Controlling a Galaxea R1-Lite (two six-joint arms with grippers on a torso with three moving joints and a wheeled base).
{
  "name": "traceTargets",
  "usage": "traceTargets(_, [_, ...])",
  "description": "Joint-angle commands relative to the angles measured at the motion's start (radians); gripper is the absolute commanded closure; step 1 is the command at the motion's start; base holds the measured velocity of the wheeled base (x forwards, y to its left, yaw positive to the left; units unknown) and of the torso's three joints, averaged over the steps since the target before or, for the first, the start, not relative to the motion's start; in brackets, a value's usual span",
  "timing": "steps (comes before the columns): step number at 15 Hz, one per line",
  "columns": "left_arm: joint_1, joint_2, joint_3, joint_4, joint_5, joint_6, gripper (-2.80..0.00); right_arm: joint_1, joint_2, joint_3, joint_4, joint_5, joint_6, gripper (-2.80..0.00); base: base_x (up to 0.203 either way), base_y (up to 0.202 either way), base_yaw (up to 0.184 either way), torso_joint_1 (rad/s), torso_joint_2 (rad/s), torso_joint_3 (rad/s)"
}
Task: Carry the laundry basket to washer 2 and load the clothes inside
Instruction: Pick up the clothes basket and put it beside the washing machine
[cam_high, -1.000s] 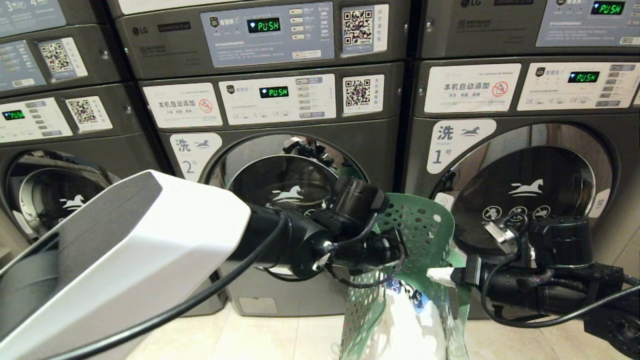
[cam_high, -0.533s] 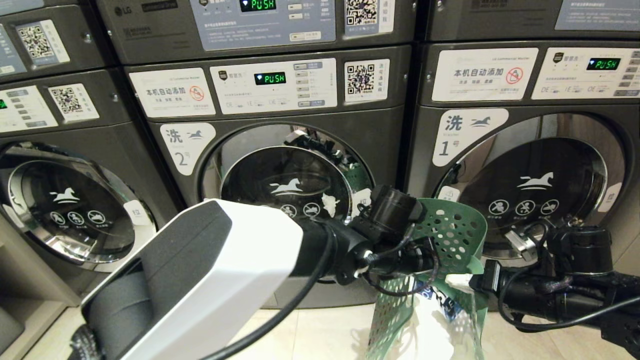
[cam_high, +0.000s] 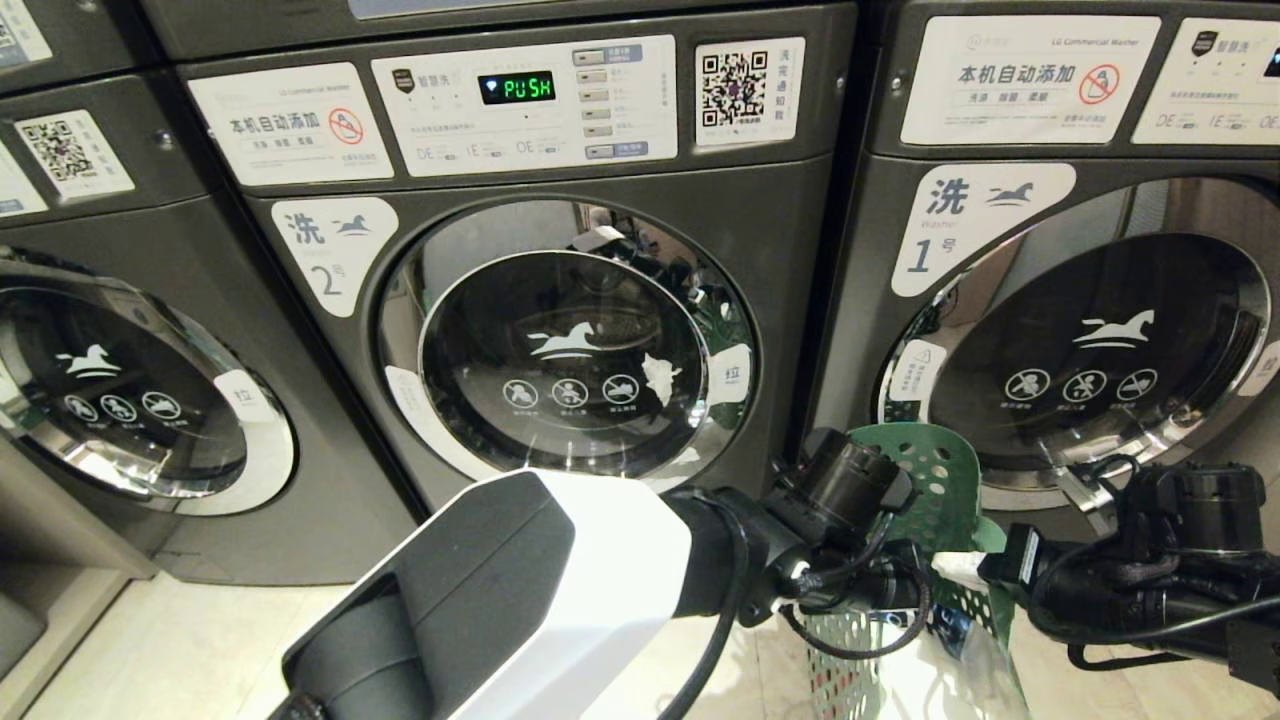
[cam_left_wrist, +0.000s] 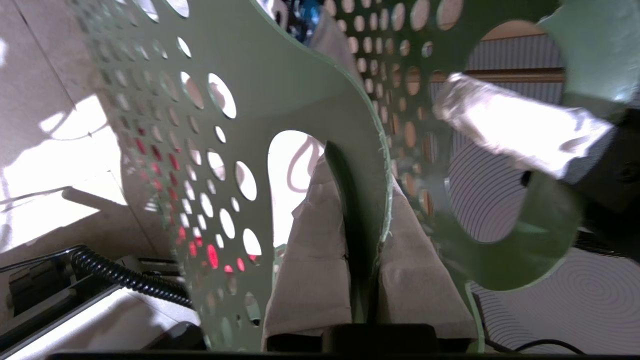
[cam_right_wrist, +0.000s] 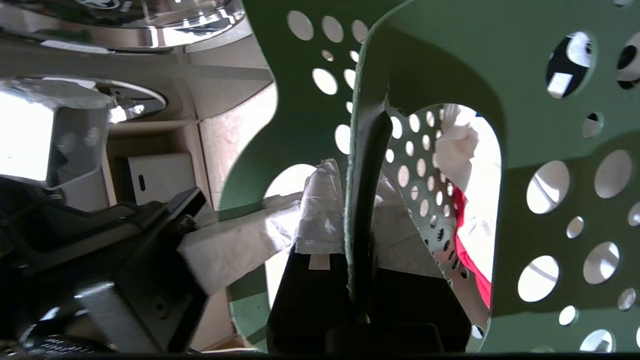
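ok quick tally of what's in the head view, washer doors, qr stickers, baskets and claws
washer doors: 3 (washer 2, washer 1, one unnumbered at far left)
qr stickers: 2 ()
the laundry basket: 1
claws: 2 (left claw, right claw), both shut on the basket handles
total: 8

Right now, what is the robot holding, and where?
Both pincers, left and right, are shut on the laundry basket, each on one looped handle.

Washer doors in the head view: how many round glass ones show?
3. One on washer 2 at centre, shut; one on the washer labelled 1 at right; one on the unnumbered washer at left, cut by the frame edge. More may lie outside the view.
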Motion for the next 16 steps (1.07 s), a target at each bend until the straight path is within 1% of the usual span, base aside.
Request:
traceTargets(1, [-0.013, 0.023, -0.001, -0.002, 0.001, 0.0, 0.0, -0.022, 0.013, 0.004, -0.003, 0.002, 0.004, 0.0, 0.0, 0.0, 0.0, 0.003, 0.0, -0.202])
traceTargets(3, [-0.022, 0.033, -0.001, -0.003, 0.004, 0.006, 0.0, -0.038, 0.033, 0.005, -0.003, 0.002, 0.005, 0.0, 0.0, 0.0, 0.0, 0.006, 0.0, -0.192])
traceTargets(5, [-0.024, 0.038, -0.001, -0.003, 0.004, 0.041, 0.0, -0.038, 0.048, 0.015, -0.004, 0.002, 0.006, 0.0, 0.0, 0.0, 0.0, 0.002, 0.0, -0.198])
traceTargets(6, [-0.024, 0.043, -0.001, -0.003, 0.005, 0.046, 0.0, -0.038, 0.055, 0.016, -0.004, 0.002, 0.007, 0.0, 0.0, 0.0, 0.0, 0.003, 0.01, -0.202])
traceTargets(16, [-0.024, 0.038, -0.001, -0.003, 0.005, 0.046, 0.0, -0.038, 0.094, 0.001, -0.006, -0.001, 0.007, 0.0, 0.0, 0.0, 0.0, 0.003, 0.0, -0.199])
